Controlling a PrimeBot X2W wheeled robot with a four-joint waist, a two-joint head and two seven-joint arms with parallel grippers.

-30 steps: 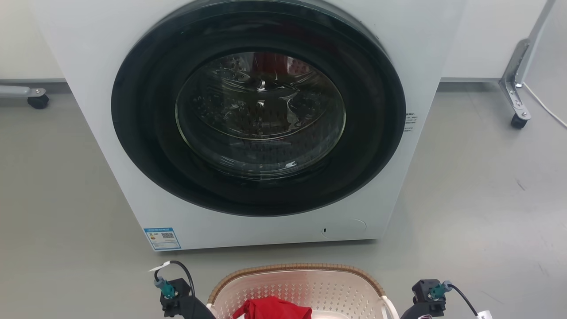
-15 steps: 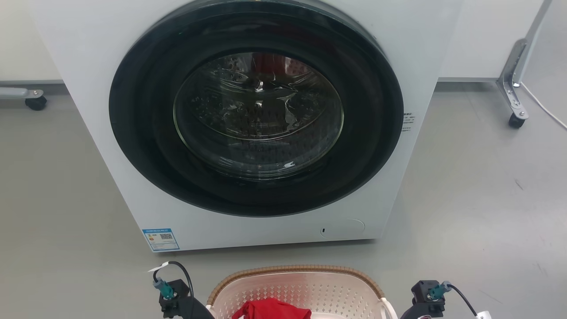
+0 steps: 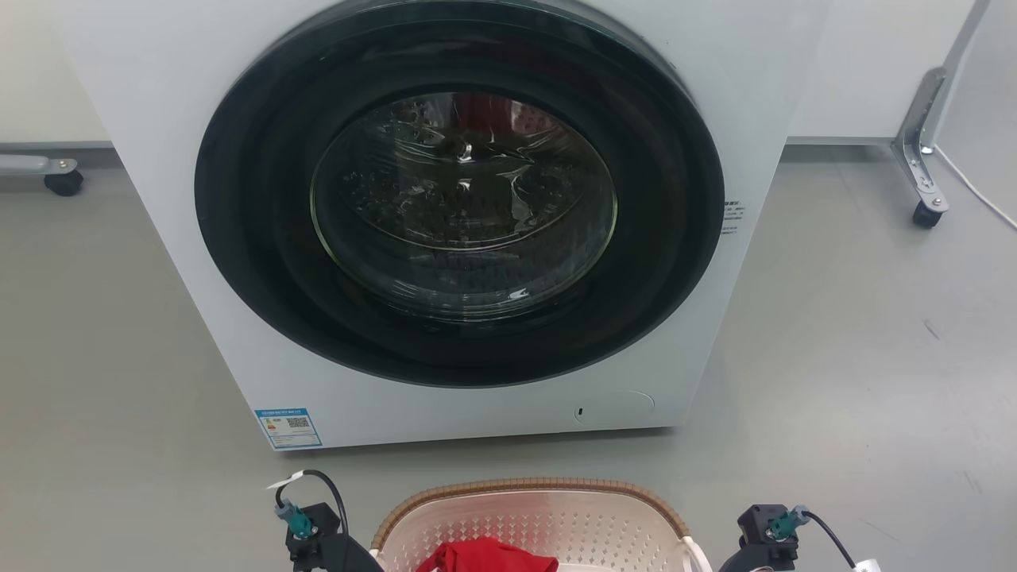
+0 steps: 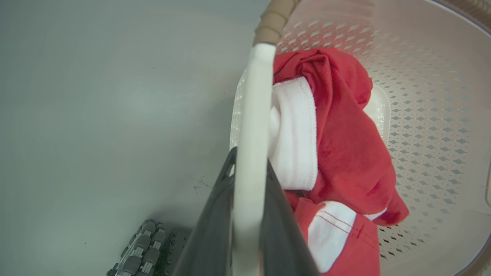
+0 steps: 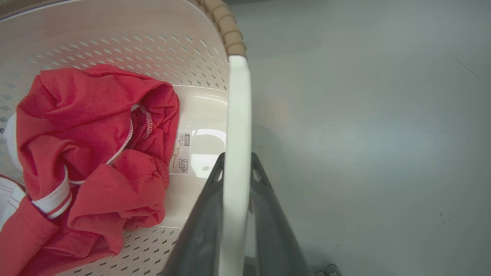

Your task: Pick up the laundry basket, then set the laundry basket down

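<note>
Holds the basket (image 3: 528,483) by both handles, low at the head view's bottom edge, just short of the washer (image 3: 159,119). Pinches the left handle (image 4: 255,96) with the left gripper (image 4: 250,161), jaws narrow, one finger either side of the white bar. Does the same on the right handle (image 5: 238,96) with the right gripper (image 5: 237,157), closed down tight on the bar. Cannot tell from these views whether lifted clear of the floor (image 3: 858,357) or resting on it.

Looks light: thin perforated plastic, with only a red garment (image 5: 88,126) and some white cloth (image 4: 293,134) inside. Probably stiff enough to carry by the handles, though likely to flex a little at the walls. Smooth, glossy bars, so apt to slide or swivel between the fingers if tipped; best kept level, both sides moved together. Best taken at mid-bar, as here, and not by the brown rim (image 5: 226,30), which seems too thick and rounded for such a pinch. Soft load, free to shift but not to break.

Carries a small label (image 5: 184,153) on the smooth inner panel beside the garment: dark lines of print, too small to read with confidence. Shows a blue sticker (image 3: 290,427) with a QR code low on the washer's front, and fine print (image 3: 735,218) right of the door; neither legible.
</note>
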